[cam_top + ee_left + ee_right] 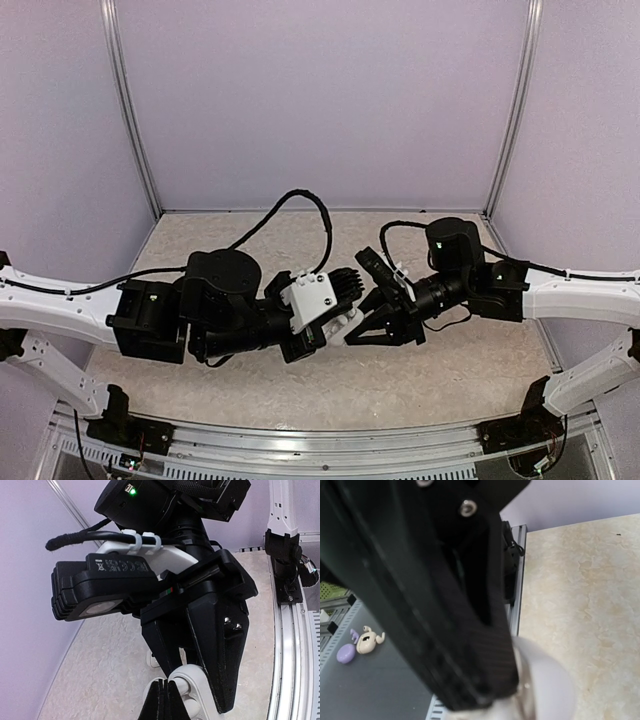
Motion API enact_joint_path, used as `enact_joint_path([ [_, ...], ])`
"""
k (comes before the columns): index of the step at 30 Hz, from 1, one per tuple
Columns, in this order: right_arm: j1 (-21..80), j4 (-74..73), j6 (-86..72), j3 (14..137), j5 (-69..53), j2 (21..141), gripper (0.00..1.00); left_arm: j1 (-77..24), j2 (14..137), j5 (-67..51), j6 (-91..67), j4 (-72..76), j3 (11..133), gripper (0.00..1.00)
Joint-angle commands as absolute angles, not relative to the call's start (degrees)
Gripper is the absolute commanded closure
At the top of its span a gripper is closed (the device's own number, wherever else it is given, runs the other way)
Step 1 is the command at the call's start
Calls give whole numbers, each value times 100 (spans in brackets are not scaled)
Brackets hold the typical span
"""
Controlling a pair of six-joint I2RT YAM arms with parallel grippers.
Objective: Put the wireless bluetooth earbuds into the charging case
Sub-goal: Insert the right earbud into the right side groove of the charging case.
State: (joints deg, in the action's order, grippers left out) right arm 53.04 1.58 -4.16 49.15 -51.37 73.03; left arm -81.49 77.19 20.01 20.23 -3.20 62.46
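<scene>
The white charging case (212,692) hangs open above the table with my right gripper (197,694) shut on it, one black finger on each side. In the right wrist view the case (550,685) sits blurred against one finger (470,655). My left gripper (163,681) is shut, its tips at the case's open face beside a rounded white form (180,684). Whether that form is an earbud, I cannot tell. A small white piece (151,660), seemingly an earbud, lies on the table, half hidden behind the right finger. From above, both grippers (350,330) meet mid-table.
The beige tabletop (430,375) is walled in lilac at the back and sides. An aluminium rail (282,645) runs along the near edge by the arm bases. Off the table, a purple and a cream trinket (365,642) lie on a grey surface.
</scene>
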Motion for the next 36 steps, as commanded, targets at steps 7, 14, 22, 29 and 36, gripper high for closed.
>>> enact_joint_path([
  [7,5195,376,-566,5025,-5288,7340,100,-8376,7891,2587,2475,-345,6493,100],
  [14,5088,564,-720,4973,-5398,7330,100,-8601,8147,2879,2694,-449,6645,100],
  [22,5045,883,-740,4844,-5502,7226,100,-8631,8173,2854,2625,-437,6625,100],
  [29,5045,1274,-754,4629,-5580,7098,100,-8631,8210,3019,2608,-417,6688,94],
  [36,5047,1485,-808,4496,-5561,7085,100,-8631,8035,3074,2654,-276,6715,86],
])
